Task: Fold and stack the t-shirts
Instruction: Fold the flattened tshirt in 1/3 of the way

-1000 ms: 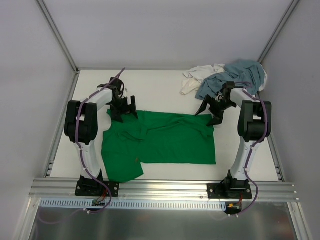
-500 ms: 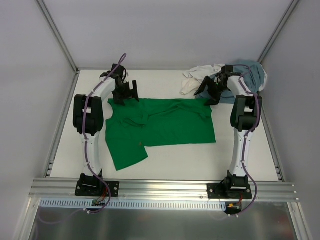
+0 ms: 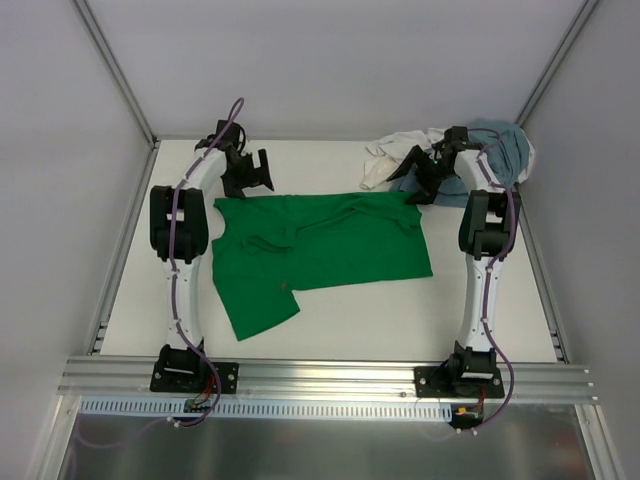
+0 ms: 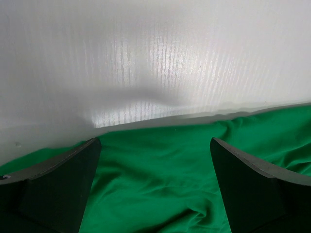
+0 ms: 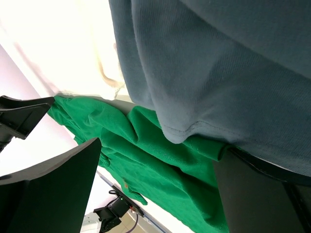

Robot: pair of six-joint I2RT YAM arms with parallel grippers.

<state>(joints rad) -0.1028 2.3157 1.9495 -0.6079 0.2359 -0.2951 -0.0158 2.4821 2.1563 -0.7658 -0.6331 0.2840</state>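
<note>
The green t-shirt (image 3: 330,250) lies spread and wrinkled mid-table (image 3: 400,320). The grey-blue t-shirt (image 3: 500,145) and the white t-shirt (image 3: 388,155) are heaped at two o'clock. The left gripper (image 3: 255,172) hangs at its eleven o'clock corner and the right gripper (image 3: 420,180) at one o'clock, both with fingers spread apart and empty.

White tabletop (image 3: 340,330) enclosed by pale grey panels: back wall (image 3: 330,60), left wall (image 3: 50,220), right wall (image 3: 600,250). Rear corners framed by slanted aluminium left post (image 3: 115,70) and right post (image 3: 560,60). Near edge bounded by aluminium rail (image 3: 330,378). Scene lit softly, evenly; ribbed sheen seen on tabletop in left wrist view.
</note>
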